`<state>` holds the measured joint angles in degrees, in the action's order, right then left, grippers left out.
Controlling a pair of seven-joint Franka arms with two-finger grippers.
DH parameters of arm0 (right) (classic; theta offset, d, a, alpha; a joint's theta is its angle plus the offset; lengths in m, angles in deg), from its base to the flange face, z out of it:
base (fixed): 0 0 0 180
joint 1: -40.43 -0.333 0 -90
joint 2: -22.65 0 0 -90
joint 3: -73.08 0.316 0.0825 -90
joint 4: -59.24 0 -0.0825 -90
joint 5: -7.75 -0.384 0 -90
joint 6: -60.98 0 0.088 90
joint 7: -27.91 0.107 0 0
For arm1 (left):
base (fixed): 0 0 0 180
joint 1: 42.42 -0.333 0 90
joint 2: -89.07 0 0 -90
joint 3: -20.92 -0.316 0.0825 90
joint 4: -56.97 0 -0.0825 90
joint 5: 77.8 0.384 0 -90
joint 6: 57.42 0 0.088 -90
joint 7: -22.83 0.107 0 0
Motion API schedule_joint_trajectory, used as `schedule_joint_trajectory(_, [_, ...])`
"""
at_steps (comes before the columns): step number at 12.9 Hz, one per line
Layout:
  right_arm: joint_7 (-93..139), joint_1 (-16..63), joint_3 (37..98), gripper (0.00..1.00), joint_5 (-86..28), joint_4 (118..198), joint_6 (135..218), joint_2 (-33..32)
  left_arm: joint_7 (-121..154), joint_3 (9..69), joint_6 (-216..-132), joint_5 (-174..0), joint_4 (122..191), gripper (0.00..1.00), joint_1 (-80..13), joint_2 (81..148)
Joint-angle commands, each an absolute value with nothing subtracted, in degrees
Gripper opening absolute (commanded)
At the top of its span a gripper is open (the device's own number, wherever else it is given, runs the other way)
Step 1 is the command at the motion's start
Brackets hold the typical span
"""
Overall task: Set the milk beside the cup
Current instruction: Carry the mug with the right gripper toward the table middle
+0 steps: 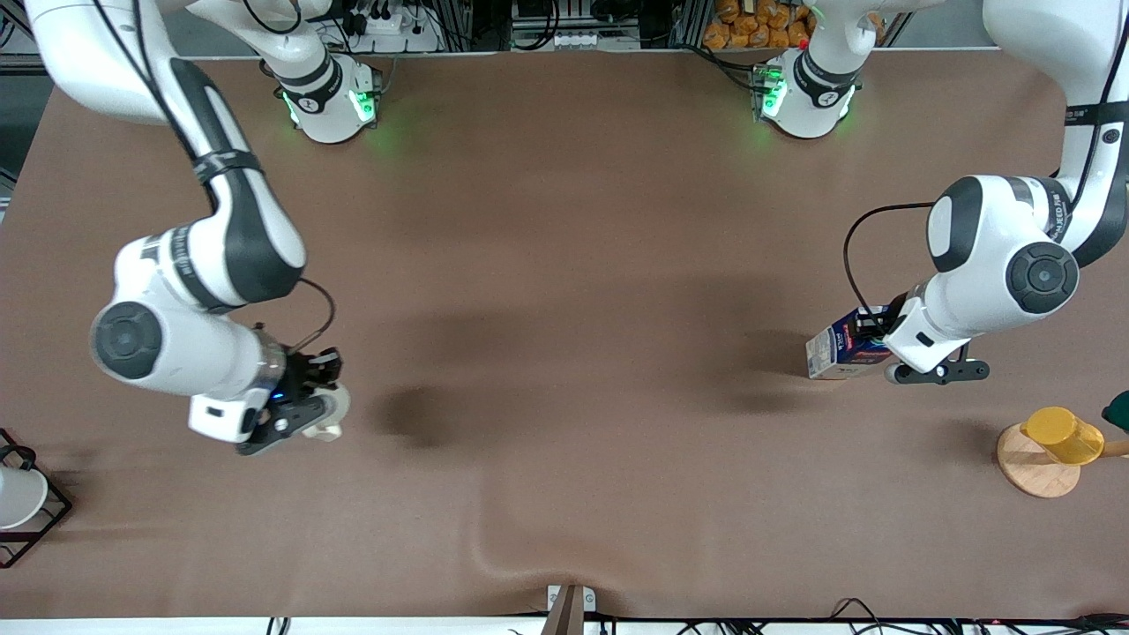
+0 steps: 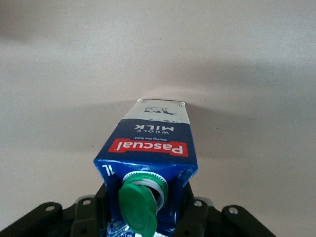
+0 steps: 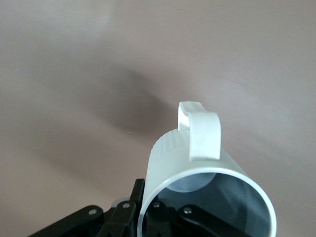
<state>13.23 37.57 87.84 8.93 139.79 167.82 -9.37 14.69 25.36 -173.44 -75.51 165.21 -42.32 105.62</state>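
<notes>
The milk [image 1: 836, 351], a dark blue carton with a red label, stands between my left gripper's fingers, on the table toward the left arm's end, its shadow beside it. In the left wrist view the carton [image 2: 150, 143] shows its green cap [image 2: 139, 206], and the left gripper [image 2: 148, 215] is part open around its top with black fingers [image 2: 195, 215] on either side. The pale cup [image 1: 331, 414] hangs in my right gripper [image 1: 319, 407] above the table toward the right arm's end. In the right wrist view the right gripper [image 3: 148, 212] pinches the cup's [image 3: 197, 163] wall.
A yellow cup [image 1: 1063, 435] hangs on a wooden mug stand at the left arm's end. A white cup [image 1: 16, 496] sits in a black wire rack [image 1: 48, 520] at the right arm's end. The brown cloth has a ridge [image 1: 494, 551] near the front edge.
</notes>
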Motion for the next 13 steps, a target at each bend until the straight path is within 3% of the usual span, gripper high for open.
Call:
schedule_joint_trajectory(1, [15.7, 33.2, 87.8, 0.00, 9.2, 140.0, 168.1, -9.7, 14.8, 25.7, -171.8, -76.7, 165.4, 0.56, -42.4, 103.9])
schedule_joint_trajectory(13, [21.8, 17.7, 87.6, 0.00, 10.4, 140.2, 183.6, -16.3, 14.6, 26.5, -169.6, -76.7, 162.3, 0.50, -41.9, 104.0])
